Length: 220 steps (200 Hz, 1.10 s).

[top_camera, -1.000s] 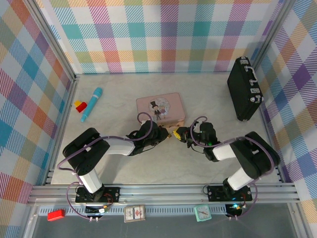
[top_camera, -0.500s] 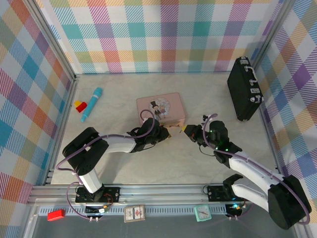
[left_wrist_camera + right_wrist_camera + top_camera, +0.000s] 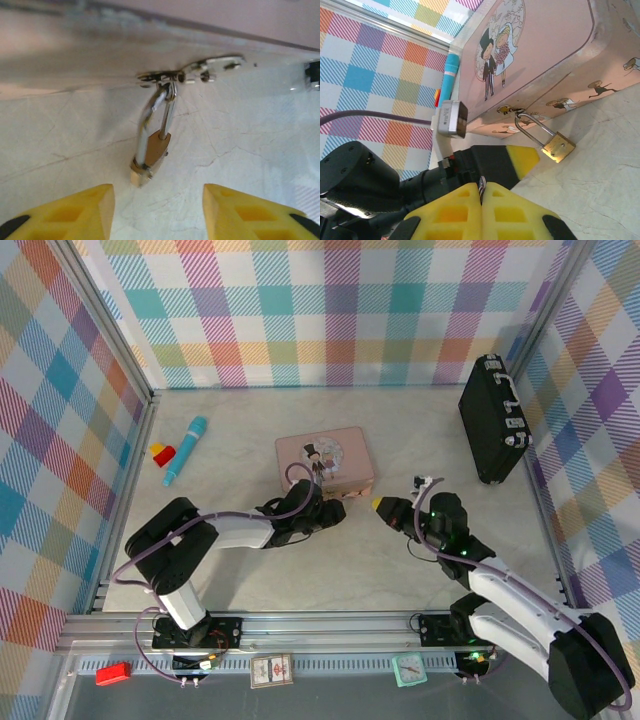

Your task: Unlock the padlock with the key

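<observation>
Yellow right gripper point(image 3: 481, 188): pressed together on a silvery sliver we take for the key point(image 3: 481, 181); drawn back rightward since a second ago.
Left gripper point(image 3: 157, 192): fingers spread, nothing between them; a second ago they were closed.
Padlock point(image 3: 152, 150): let go, hanging by its shackle from the hasp of the tin point(image 3: 545, 55), just beyond the left gripper.
Tin: unmoved.
Meaning: we judge the padlock still locked, its shackle looking seated; the key must return to it.
</observation>
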### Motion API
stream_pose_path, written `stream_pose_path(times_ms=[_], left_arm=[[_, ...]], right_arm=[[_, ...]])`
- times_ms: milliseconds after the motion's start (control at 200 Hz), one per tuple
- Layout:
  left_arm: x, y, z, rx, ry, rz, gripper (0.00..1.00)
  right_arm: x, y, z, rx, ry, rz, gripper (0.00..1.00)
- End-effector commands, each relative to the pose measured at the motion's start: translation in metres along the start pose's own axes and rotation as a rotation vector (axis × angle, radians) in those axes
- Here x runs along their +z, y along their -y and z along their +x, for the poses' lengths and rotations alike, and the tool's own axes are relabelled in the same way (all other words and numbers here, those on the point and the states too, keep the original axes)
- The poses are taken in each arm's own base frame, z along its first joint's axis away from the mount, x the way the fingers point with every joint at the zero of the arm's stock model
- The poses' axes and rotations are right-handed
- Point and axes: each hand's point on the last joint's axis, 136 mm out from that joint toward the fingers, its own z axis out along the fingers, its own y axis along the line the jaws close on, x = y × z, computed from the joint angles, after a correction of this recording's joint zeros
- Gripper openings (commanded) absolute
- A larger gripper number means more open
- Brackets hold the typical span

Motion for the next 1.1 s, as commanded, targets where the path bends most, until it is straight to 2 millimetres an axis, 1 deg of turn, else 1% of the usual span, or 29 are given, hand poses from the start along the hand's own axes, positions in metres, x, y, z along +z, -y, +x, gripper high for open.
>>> stream_pose_path(times_ms=[0, 25, 105, 240, 320, 425, 470, 485, 520, 620, 775, 860, 990, 1095], left_arm=[[-0.026, 0.018, -0.008, 0.04, 0.067, 0.092, 0.55], [-0.031, 0.02, -0.008, 0.038, 0.079, 0.112, 0.56], [-0.046, 0.038, -0.012, 0.059, 0.104, 0.199, 0.56], [-0.069, 0.079, -0.014, 0.14, 0.146, 0.363, 0.57], [-0.081, 0.105, -0.018, 0.167, 0.178, 0.491, 0.56], [-0.092, 0.129, -0.025, 0.161, 0.212, 0.618, 0.54], [-0.096, 0.14, -0.028, 0.157, 0.224, 0.678, 0.53], [-0.096, 0.143, -0.029, 0.152, 0.226, 0.697, 0.53], [-0.098, 0.148, -0.03, 0.14, 0.233, 0.731, 0.52], [-0.093, 0.159, -0.031, 0.126, 0.219, 0.785, 0.48], [-0.089, 0.16, -0.031, 0.109, 0.214, 0.805, 0.44], [-0.092, 0.163, -0.032, 0.112, 0.217, 0.816, 0.41], [-0.099, 0.166, -0.031, 0.124, 0.222, 0.833, 0.4], [-0.108, 0.17, -0.028, 0.137, 0.222, 0.851, 0.4]], right_arm=[[-0.008, -0.021, -0.013, -0.075, 0.075, -0.076, 0.0], [-0.009, -0.021, -0.014, -0.074, 0.087, -0.079, 0.0], [-0.013, -0.027, -0.018, -0.074, 0.118, -0.099, 0.0], [-0.018, -0.035, -0.022, -0.08, 0.167, -0.13, 0.0], [-0.021, -0.045, -0.025, -0.076, 0.212, -0.179, 0.0], [-0.023, -0.06, -0.026, -0.086, 0.239, -0.231, 0.0], [-0.022, -0.062, -0.024, -0.082, 0.244, -0.236, 0.0], [-0.024, -0.067, -0.027, -0.081, 0.26, -0.26, 0.0], [-0.024, -0.07, -0.027, -0.074, 0.265, -0.273, 0.0], [-0.024, -0.078, -0.027, -0.068, 0.266, -0.315, 0.0], [-0.028, -0.086, -0.026, -0.073, 0.272, -0.343, 0.0], [-0.027, -0.084, -0.025, -0.079, 0.269, -0.334, 0.0], [-0.025, -0.074, -0.026, -0.077, 0.288, -0.293, 0.0], [-0.026, -0.071, -0.029, -0.083, 0.306, -0.275, 0.0]])
